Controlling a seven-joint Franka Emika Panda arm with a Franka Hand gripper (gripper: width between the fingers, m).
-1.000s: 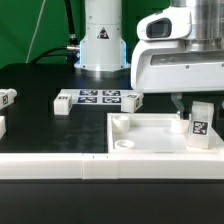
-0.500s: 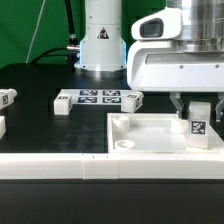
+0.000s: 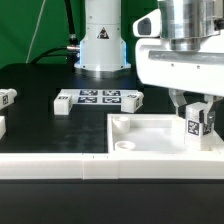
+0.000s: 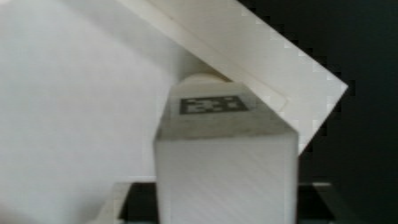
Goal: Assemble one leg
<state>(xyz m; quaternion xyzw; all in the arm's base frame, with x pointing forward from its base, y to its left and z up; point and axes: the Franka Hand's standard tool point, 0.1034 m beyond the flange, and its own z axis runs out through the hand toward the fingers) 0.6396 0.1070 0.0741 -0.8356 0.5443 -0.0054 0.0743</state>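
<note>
1. Exterior view: claw (image 3: 197, 108) is clamped on the leg (image 3: 196, 124), holding it upright at the near corner of the white tray (image 3: 150, 128) on the exterior view's right.
2. Leg's marker faces the camera. Whether its base touches the tray floor, can't tell.
3. Same view shows what the wrist misses: marker board (image 3: 97, 98) on the black counter (image 3: 40, 100), and small white blocks near it (image 3: 63, 104), (image 3: 132, 98), (image 3: 7, 97).
4. Wrist view: leg (image 4: 222, 150) fills the centre, marker (image 4: 212, 103) on its end, tray corner (image 4: 267, 60) just beyond.
5. Fingers barely visible in the wrist view; the grip reads from both views.
</note>
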